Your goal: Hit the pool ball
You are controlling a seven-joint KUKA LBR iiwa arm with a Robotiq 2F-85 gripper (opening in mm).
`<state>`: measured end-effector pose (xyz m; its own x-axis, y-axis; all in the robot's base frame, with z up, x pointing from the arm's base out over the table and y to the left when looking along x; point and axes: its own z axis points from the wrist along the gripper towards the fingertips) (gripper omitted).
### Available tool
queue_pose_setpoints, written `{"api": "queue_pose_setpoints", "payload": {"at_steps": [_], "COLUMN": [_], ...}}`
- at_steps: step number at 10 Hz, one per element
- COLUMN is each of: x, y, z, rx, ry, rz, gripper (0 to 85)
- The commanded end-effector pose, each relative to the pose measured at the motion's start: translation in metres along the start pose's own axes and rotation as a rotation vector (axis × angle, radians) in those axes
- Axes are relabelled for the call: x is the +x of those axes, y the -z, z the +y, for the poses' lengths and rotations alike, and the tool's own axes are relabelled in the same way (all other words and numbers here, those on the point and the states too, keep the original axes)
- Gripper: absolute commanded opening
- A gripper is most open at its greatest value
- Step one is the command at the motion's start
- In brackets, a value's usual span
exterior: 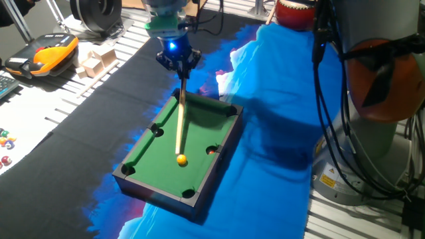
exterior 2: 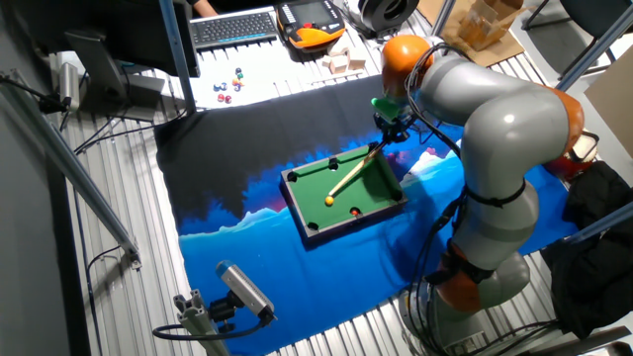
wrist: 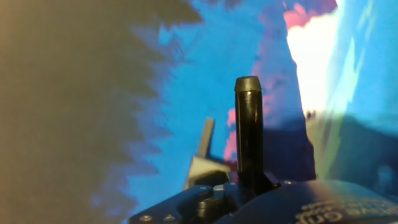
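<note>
The pool ball [exterior: 181, 159] is a tiny glossy yellow-orange ball on the green felt of the mini pool table [exterior: 199, 126]. It also shows in the other fixed view [exterior 2: 329, 201]. My gripper [exterior: 178, 66] hangs over the table's far end and is shut on the butt of a wooden cue stick [exterior: 179, 123]. The cue slopes down across the felt and its tip is at the ball, touching or nearly so. In the hand view the cue's black butt end [wrist: 247, 130] stands up from the fingers. A reddish ball [exterior: 212, 151] lies by the right side pocket.
The pool table [exterior 2: 346, 188] sits on a blue and black cloth [exterior: 279, 133]. Small multicoloured balls [exterior 2: 229, 85] lie grouped at the table's far side. Wooden blocks [exterior: 96, 60], a keyboard [exterior 2: 232, 27] and an orange-black pendant [exterior: 43, 54] stand beyond. The arm's base [exterior 2: 495, 267] and cables are close by.
</note>
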<state>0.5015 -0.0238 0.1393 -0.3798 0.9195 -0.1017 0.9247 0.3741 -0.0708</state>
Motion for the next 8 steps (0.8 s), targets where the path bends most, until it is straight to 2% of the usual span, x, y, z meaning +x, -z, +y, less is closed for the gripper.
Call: {"api": "queue_pose_setpoints", "payload": {"at_steps": [1,3,5,6,8], "x": [0.004,-0.014,-0.028,-0.030,-0.030], "y": [-0.002,0.006,0.011,0.009,0.005], "z": [0.000,0.003,0.005,0.006,0.008], "rx": [-0.001,-0.036,-0.038,-0.033,-0.048], "ry": [0.005,0.042,0.065,0.067,0.057], "rz": [0.002,0.035,0.036,0.028,0.044], "gripper": [0.0,0.0,0.0,0.0,0.0]}}
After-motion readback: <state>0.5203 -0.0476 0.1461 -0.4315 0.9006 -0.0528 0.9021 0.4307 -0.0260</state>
